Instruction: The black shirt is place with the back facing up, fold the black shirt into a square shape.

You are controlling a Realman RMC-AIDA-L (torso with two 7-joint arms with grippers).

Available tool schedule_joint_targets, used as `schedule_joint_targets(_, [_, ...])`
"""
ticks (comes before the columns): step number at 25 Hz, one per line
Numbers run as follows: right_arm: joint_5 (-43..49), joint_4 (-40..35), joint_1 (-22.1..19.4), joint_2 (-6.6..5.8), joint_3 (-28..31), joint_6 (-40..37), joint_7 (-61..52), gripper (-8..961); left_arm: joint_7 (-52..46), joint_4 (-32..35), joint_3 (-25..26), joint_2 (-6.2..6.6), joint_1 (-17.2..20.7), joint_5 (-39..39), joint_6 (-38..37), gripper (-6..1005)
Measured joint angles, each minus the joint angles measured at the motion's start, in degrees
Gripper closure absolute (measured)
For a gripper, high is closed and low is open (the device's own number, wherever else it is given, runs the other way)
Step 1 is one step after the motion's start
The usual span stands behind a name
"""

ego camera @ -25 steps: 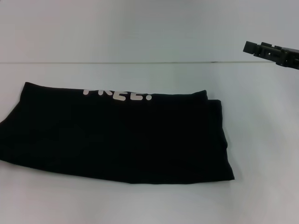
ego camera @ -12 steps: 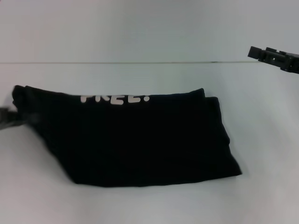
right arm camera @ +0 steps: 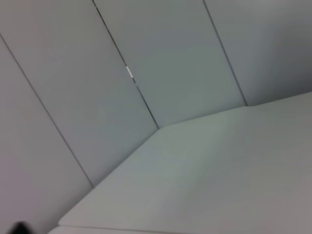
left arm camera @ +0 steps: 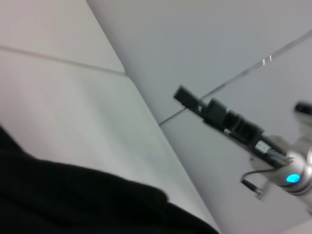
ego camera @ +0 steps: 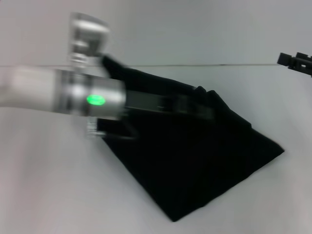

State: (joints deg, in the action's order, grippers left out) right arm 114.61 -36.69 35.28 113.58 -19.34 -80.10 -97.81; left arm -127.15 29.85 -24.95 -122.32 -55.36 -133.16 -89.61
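- Black cloth, the black shirt (ego camera: 209, 165), lies on the white table (ego camera: 58, 195) as a slanted, roughly triangular heap, its lowest corner nearest me and its right corner pointing toward the table's right side.
- My left arm (ego camera: 63, 92) reaches across from the left, over the shirt's upper part; the left gripper (ego camera: 197, 105) sits against the raised fabric near the shirt's top middle, but whether its fingers pinch the cloth I cannot tell.
- Half a second ago the shirt was a flat, wide rectangle with white lettering showing along its far edge, and my left arm was barely in sight at the left border; now the left end is pulled over toward the right and the lettering is hidden.
- My right gripper (ego camera: 295, 62) hangs at the far right edge, well apart from the shirt; it has drawn further out of view.
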Motion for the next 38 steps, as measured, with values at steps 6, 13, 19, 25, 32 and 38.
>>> schedule_joint_targets(6, [-0.01, 0.05, -0.6, -1.1, -0.19, -0.38, 0.87, 87, 8.49, -15.67, -2.57, -1.81, -4.4, 8.13, 15.14, 920])
schedule_joint_targets(13, [1.13, 0.32, -0.89, -1.66, -0.64, -1.41, 0.05, 93, 18.05, -23.84, -2.29, -2.35, 0.27, 20.62, 18.12, 902])
schedule_joint_targets(19, [2.87, 0.13, -0.79, -3.02, -4.65, -2.66, -6.87, 98, 18.37, -25.3, -2.3, -2.35, 3.49, 25.35, 11.3, 746])
schedule_joint_targets(25, [5.29, -0.06, 0.31, -4.86, -10.71, -3.96, -15.86, 103, 21.32, -21.74, -3.59, -1.79, 8.25, 25.07, 0.35, 509])
schedule_joint_targets(32, [14.86, 1.09, 5.39, -5.05, -18.01, -2.11, -25.17, 110, 23.62, -10.84, -9.01, -1.38, 16.54, 25.02, -4.61, 345])
schedule_joint_targets(38, [19.66, 4.46, 9.59, -3.51, -22.06, 3.01, -26.97, 115, 30.03, -4.58, -15.52, -0.38, 20.51, 22.78, -6.54, 166])
